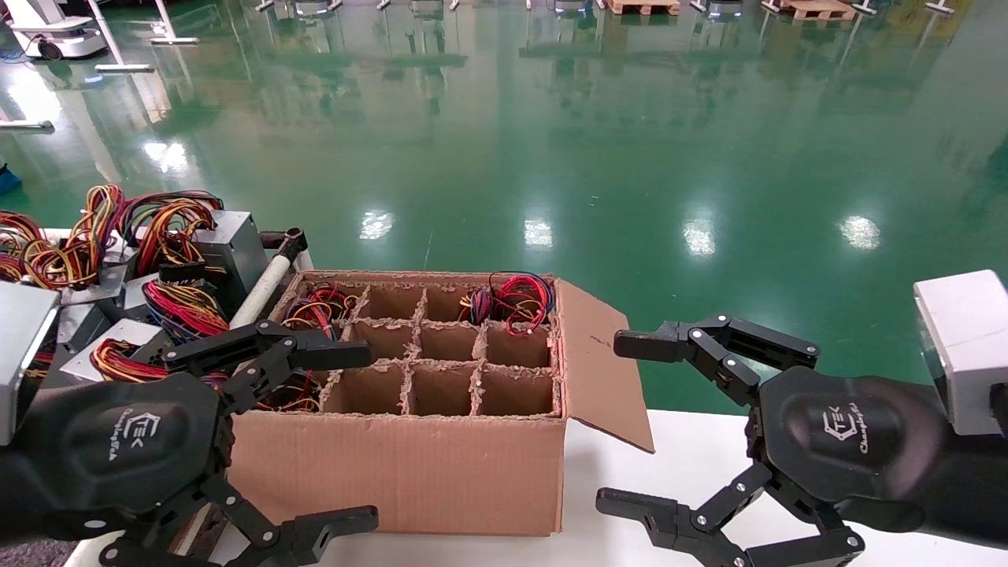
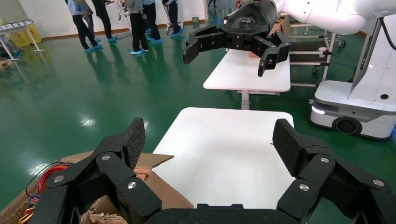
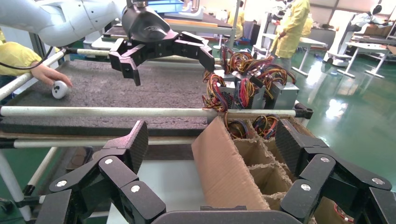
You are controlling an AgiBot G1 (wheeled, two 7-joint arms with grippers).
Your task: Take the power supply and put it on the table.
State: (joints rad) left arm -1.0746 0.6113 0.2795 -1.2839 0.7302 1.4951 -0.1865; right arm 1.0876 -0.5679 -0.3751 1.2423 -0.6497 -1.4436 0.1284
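- Head view: left gripper (image 1: 358, 437) hangs over the near-left corner of the cardboard box (image 1: 409, 465), fingers spread wide apart, nothing between them.
- Right gripper (image 1: 630, 421) hovers over the white tabletop (image 1: 677, 457) just right of the box flap, jaws likewise wide apart and empty.
- Box cells: wire bundles (image 1: 512, 303) show in the far-right cell and in the cells along the left side; the middle and near cells look bare.
- Power supplies (image 1: 228, 252), grey metal with red, yellow and black wire loops, lie piled on the table (image 3: 154, 86) to the left of the box, beyond the white tube rail (image 1: 268, 287).
- Right wrist view adds what the head view lacks: the table's dark speckled surface is wide, the supplies sit bunched at one end, and a person's hand (image 3: 46, 74) rests on a small white object (image 3: 60, 88) at the other.
- Left wrist view shows the bare tabletop beyond the box, people standing (image 2: 137, 23) on the green floor, and another robot base (image 2: 359, 102).
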